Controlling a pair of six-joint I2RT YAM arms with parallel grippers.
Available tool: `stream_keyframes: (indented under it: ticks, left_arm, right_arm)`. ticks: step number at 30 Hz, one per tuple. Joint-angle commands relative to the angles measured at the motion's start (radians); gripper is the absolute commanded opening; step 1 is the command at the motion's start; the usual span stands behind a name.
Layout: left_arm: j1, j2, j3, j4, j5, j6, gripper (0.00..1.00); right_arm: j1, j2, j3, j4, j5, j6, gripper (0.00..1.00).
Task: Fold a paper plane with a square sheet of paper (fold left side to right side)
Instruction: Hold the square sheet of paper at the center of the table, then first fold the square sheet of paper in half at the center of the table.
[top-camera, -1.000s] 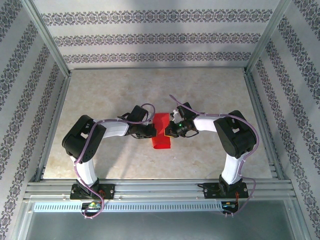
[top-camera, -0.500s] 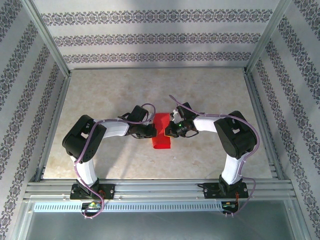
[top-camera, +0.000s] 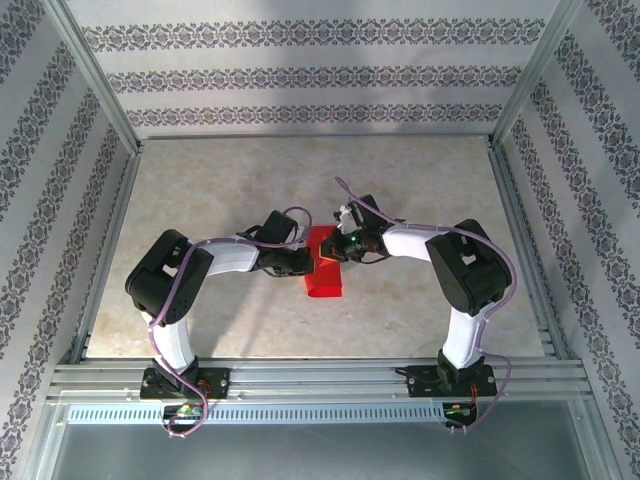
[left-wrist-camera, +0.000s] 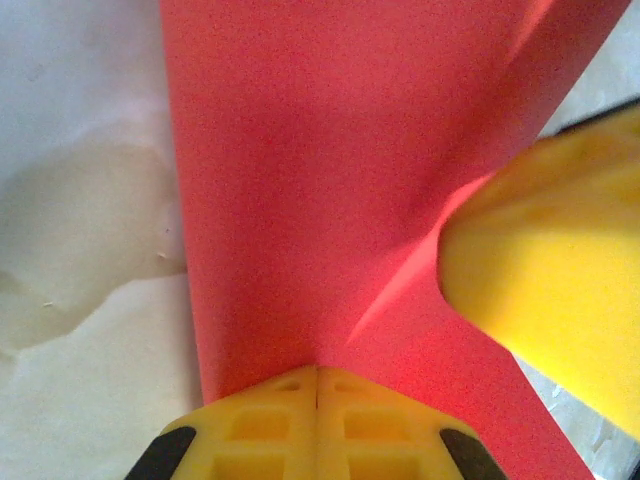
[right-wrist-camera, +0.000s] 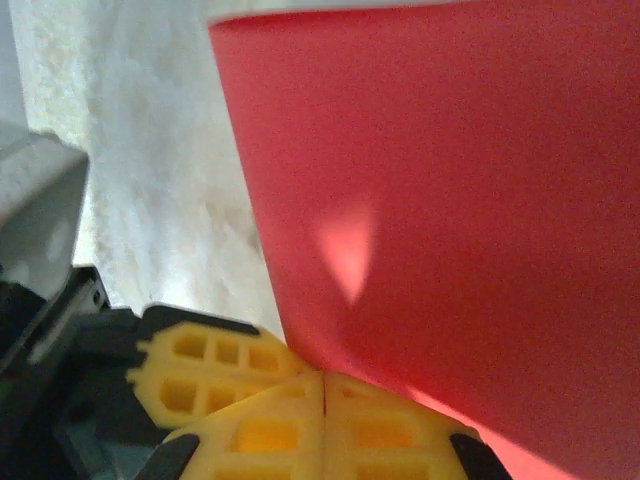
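1. Paper (top-camera: 322, 278): red, folded to a narrow strip, lying mid-tabletop between both arms.
2. Left jaws: pressed together, pressing on the paper just inside its left edge. In the left wrist view the red sheet (left-wrist-camera: 300, 180) spreads out from the closed tips.
3. Right jaws: pressed together, pinching the paper's right edge (right-wrist-camera: 450, 200). One yellow finger (left-wrist-camera: 540, 300) presses a crease into the sheet.
4. Left arm (top-camera: 225, 255) and right arm (top-camera: 410, 242): elbows outward, wrists meeting at the paper.
5. Tabletop (top-camera: 220, 190): pale, marbled.
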Motion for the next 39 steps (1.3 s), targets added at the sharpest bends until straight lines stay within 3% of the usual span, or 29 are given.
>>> stream_keyframes:
  ticks: [1,14,22,32,39]
  left_arm:
    - [-0.018,0.044,-0.001,-0.061,-0.052,0.020,0.00]
    - [-0.022,0.024,-0.026,-0.068,-0.045,0.015,0.00]
    - [-0.029,-0.049,-0.129,-0.059,-0.040,-0.014,0.00]
    - [-0.033,-0.161,-0.253,-0.072,-0.040,-0.039,0.00]
    - [-0.017,-0.215,-0.213,-0.108,-0.049,-0.036,0.01]
  right_arm:
    - [0.012,0.046,0.040,0.027,-0.024,0.010,0.00]
    - [0.002,0.127,0.014,-0.029,0.056,0.017,0.00]
    - [-0.037,0.127,-0.008,-0.096,0.106,-0.021,0.00]
    - [-0.046,0.134,-0.005,-0.104,0.095,-0.035,0.00]
    - [-0.038,0.133,-0.004,-0.099,0.076,-0.044,0.00]
